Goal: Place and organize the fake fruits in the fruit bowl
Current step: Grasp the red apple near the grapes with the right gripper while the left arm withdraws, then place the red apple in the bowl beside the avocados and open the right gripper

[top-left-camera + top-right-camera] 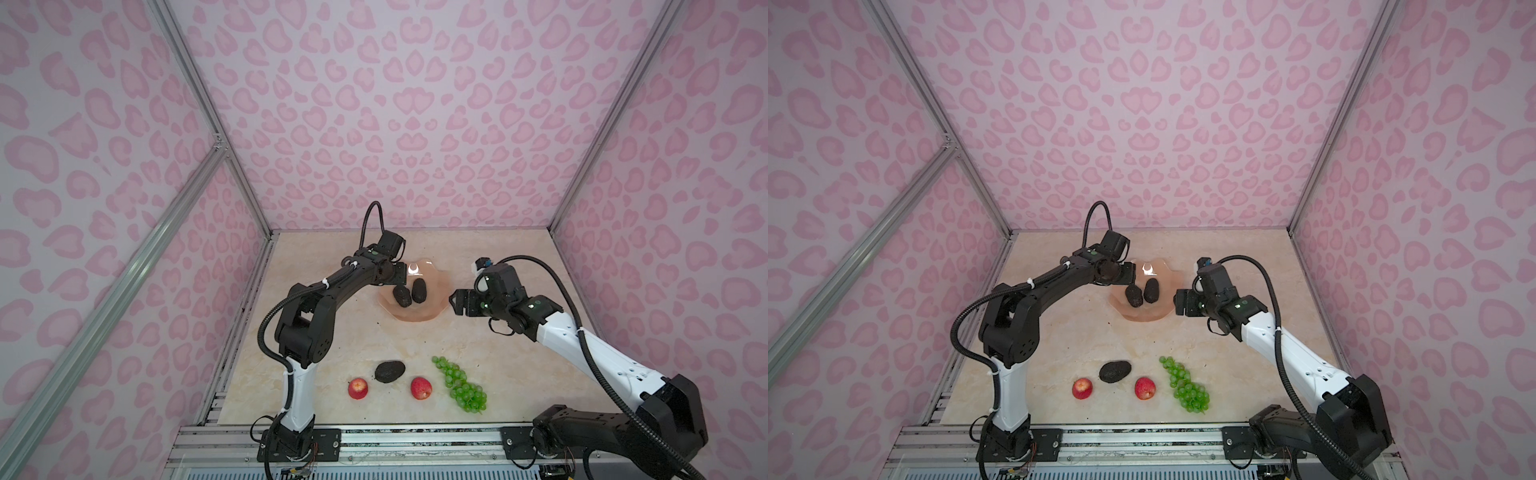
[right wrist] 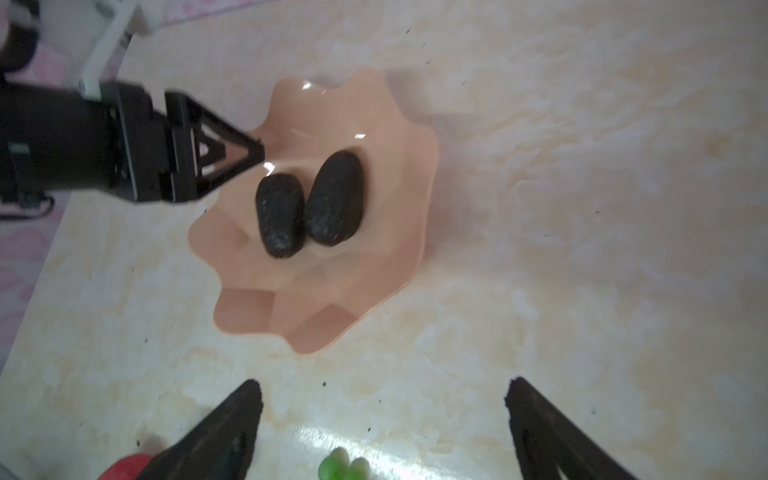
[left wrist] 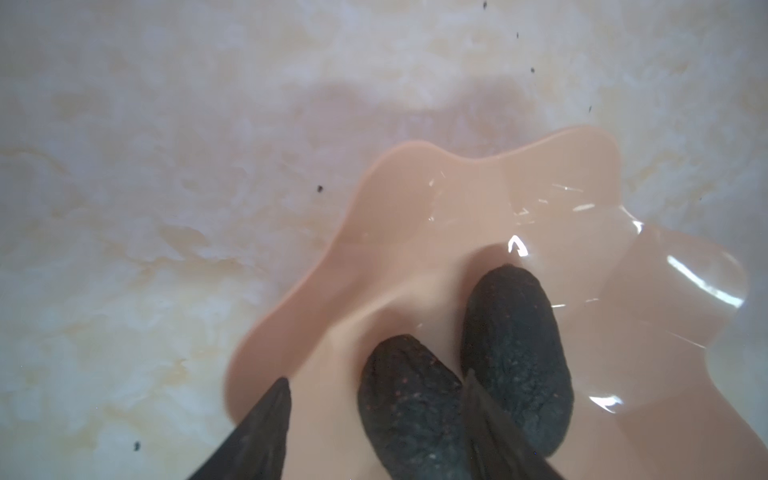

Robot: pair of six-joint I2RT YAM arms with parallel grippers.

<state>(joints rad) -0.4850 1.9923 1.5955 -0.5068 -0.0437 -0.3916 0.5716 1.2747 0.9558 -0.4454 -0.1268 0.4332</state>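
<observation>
The peach-pink fruit bowl (image 1: 417, 316) (image 1: 1144, 314) stands at the table's far middle. Two dark avocados (image 1: 402, 297) (image 1: 419, 289) lie side by side in it. My left gripper (image 1: 398, 279) (image 3: 376, 381) hangs over the bowl's left rim, open. Its fingers are raised above the avocados, and no fingertip sits between the two fruits. My right gripper (image 1: 453, 301) (image 2: 382, 388) hovers open and empty just right of the bowl. Near the front lie a third avocado (image 1: 390, 370), two red apples (image 1: 358, 388) (image 1: 421, 388) and green grapes (image 1: 460, 384).
Pink patterned walls with aluminium posts close in the marble table (image 1: 353, 332) on three sides. A metal rail (image 1: 415, 440) carrying both arm bases runs along the front edge. Small dark specks dot the tabletop.
</observation>
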